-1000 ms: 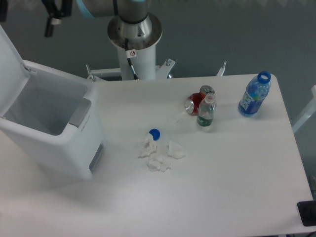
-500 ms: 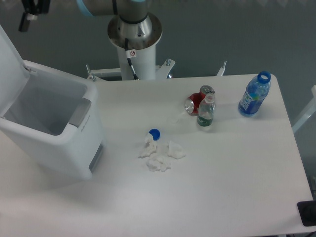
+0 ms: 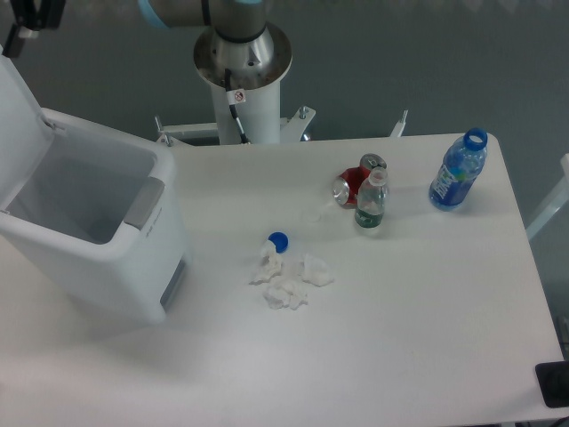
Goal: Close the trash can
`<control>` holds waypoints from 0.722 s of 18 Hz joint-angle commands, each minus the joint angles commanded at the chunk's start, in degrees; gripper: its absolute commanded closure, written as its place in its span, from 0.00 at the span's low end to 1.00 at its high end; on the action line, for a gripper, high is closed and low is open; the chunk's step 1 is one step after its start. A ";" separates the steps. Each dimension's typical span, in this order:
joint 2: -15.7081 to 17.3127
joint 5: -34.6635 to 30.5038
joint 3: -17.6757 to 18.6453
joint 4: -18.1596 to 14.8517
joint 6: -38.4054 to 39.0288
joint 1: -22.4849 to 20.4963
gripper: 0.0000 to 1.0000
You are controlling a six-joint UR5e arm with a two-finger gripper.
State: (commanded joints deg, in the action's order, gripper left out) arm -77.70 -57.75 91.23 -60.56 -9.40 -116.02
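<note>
Tabletop (image 3: 373, 338), white and matte, fills most of the view from the fixed camera, with a grey-blue floor (image 3: 427, 62) behind it toward 12 o'clock and the arm's round base and white pedestal (image 3: 242, 76) standing just past the far edge. At the top left corner, around 11 o'clock, the dark gripper (image 3: 27, 22) is cut off by the frame edge, close above the upper end of the raised lid; whether its jaws are wide or narrow cannot be told.

The trash can (image 3: 98, 240) stands at 9 o'clock, a large white rectangular bin with rounded corners, its mouth open and its pale inside showing. Its flat white lid (image 3: 16, 124) is tipped up on the left side, leaning back out of frame. A grey tab (image 3: 145, 203) sits on the rim that faces the middle of the table.

Near the centre a blue bottle cap (image 3: 278, 240) touches a small heap of crumpled white tissue (image 3: 289, 280). Toward 2 o'clock a red can (image 3: 354, 182) lies beside a small clear bottle with a green label (image 3: 370, 203), the two touching. Farther right, near the far right corner, a capped blue-labelled bottle (image 3: 459, 171) stands upright.
</note>
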 joint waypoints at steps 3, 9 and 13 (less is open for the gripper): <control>0.00 0.70 0.09 -0.09 0.09 0.71 0.00; 0.26 0.70 0.00 0.00 0.09 1.85 0.00; 0.00 1.49 -0.17 0.44 -0.09 2.55 0.00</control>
State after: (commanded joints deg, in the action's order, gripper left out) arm -77.69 -56.25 91.06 -60.12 -9.49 -113.47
